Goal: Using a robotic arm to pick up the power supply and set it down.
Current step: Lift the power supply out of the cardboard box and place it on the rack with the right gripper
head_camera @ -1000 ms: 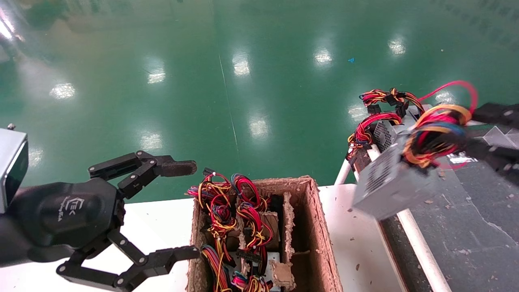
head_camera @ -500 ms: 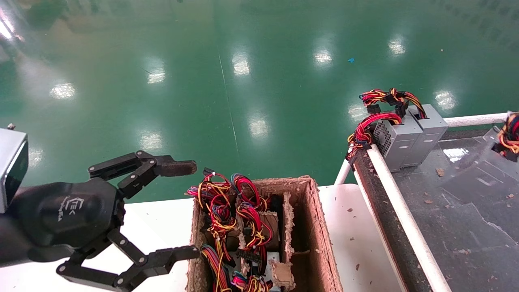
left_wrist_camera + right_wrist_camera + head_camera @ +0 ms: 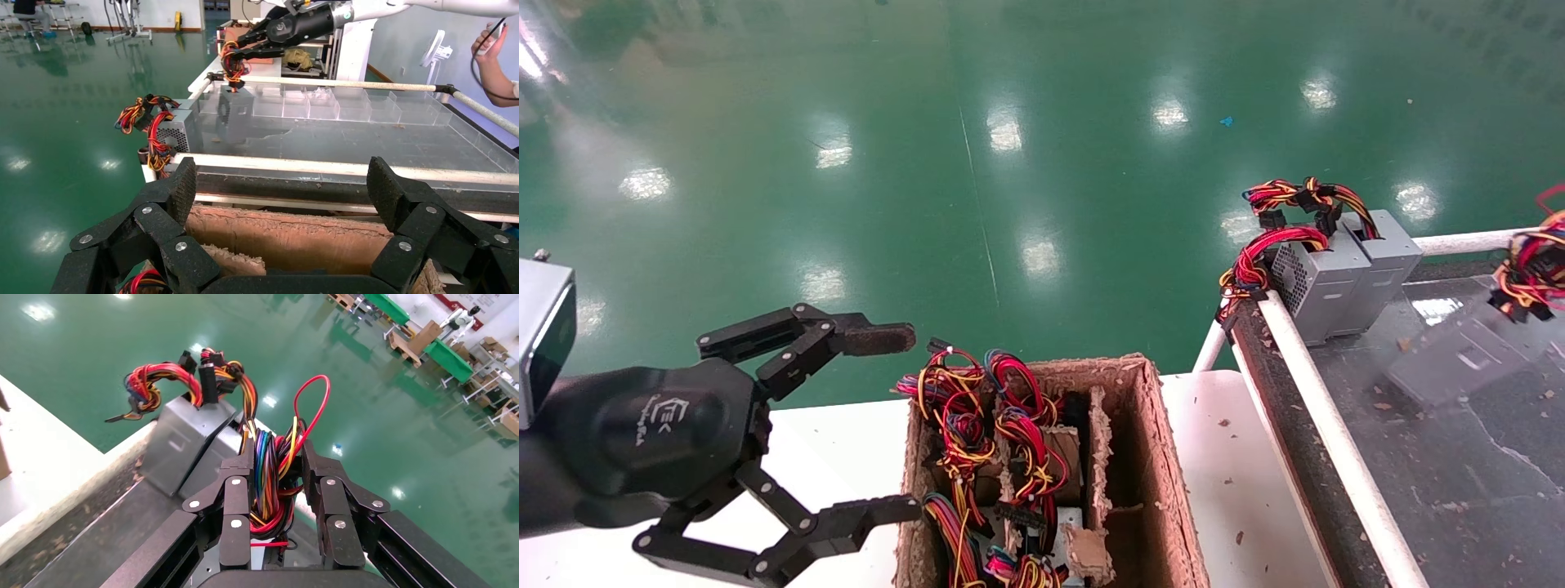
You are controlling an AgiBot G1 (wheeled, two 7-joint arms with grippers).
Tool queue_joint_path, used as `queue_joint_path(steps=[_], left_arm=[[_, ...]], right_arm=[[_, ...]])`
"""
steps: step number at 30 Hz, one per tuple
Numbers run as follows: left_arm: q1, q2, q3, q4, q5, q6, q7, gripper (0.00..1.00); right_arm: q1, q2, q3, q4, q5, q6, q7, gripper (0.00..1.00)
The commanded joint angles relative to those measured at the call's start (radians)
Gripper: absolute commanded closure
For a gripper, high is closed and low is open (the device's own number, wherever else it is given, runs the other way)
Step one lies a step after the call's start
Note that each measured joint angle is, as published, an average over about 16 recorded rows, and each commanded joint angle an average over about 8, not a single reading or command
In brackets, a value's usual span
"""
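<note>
Power supply (image 3: 1459,359) hangs by its wire bundle (image 3: 1528,273) over the dark conveyor surface (image 3: 1459,474) at your far right in the head view, near two grey units (image 3: 1344,273); the left end effector (image 3: 878,425) idles spread beside the cardboard box (image 3: 1156,457). Left wrist view shows the supply (image 3: 235,113) dangling beneath the right end effector (image 3: 245,52). Right wrist view shows that end effector (image 3: 275,478) pinching the wires (image 3: 272,471), so expect swinging.

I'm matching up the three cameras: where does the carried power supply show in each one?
Head view: power supply at the right edge, blurred.
Left wrist view: it hangs by its wires from the right pincer, far off.
Right wrist view: only its wires, clamped.
Shared landmark: two parked grey boxes.
</note>
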Motion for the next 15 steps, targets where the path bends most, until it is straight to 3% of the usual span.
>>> queue_joint_path(steps=[1, 8, 15], left_arm=[[0.000, 0.000, 0.000, 0.000, 0.000, 0.000, 0.000, 0.00], [0.000, 0.000, 0.000, 0.000, 0.000, 0.000, 0.000, 0.00], [0.000, 0.000, 0.000, 0.000, 0.000, 0.000, 0.000, 0.00]], right_arm=[[0.050, -0.016, -0.027, 0.009, -0.039, 0.020, 0.023, 1.00], [0.314, -0.120, -0.152, -0.070, -0.247, 0.021, 0.114, 1.00], [0.561, -0.224, -0.255, -0.228, -0.422, -0.054, 0.168, 1.00]])
